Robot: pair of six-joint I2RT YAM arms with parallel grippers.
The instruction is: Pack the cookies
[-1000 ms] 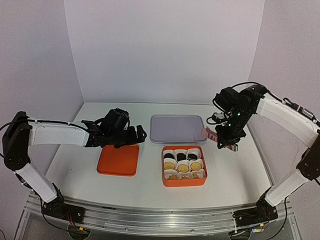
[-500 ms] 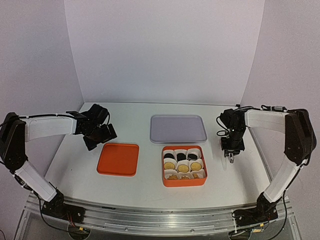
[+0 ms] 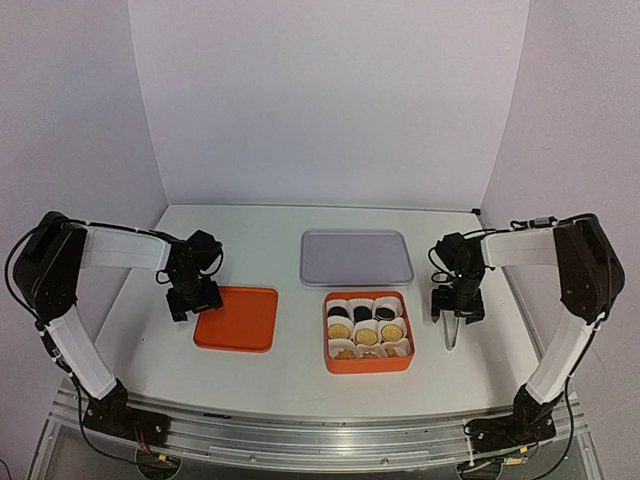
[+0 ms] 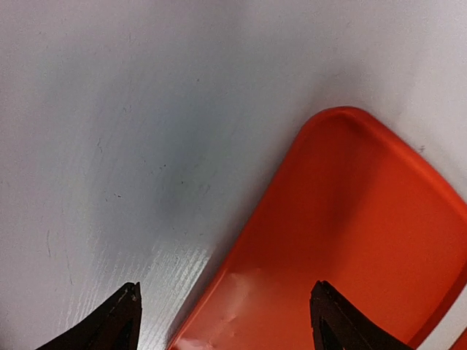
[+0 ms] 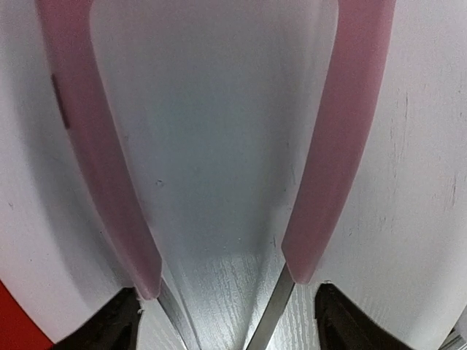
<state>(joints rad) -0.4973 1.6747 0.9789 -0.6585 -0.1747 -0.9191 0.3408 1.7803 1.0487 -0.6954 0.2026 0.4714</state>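
Observation:
The cookies (image 3: pixel 366 335), black and golden, sit in white paper cups inside the orange box (image 3: pixel 368 365) at the table's middle. The box's flat orange lid (image 3: pixel 240 322) lies to its left. My left gripper (image 3: pixel 192 300) is down at the lid's left edge, open, one finger over the table and the other over the lid (image 4: pixel 350 240). Right of the box, my right gripper (image 3: pixel 454 312) points down at the table, open. Pink-handled tongs (image 3: pixel 449 336) lie on the table, their spread arms (image 5: pixel 339 146) reaching out between my fingertips (image 5: pixel 339 324).
A grey tray (image 3: pixel 357 258) lies behind the orange box. White walls close the table at the back and both sides. Both arm bases stand at the near edge.
My right arm came down to the table beside the box and its jaws opened, leaving the tongs lying there. My left arm swung down to the lid's left edge.

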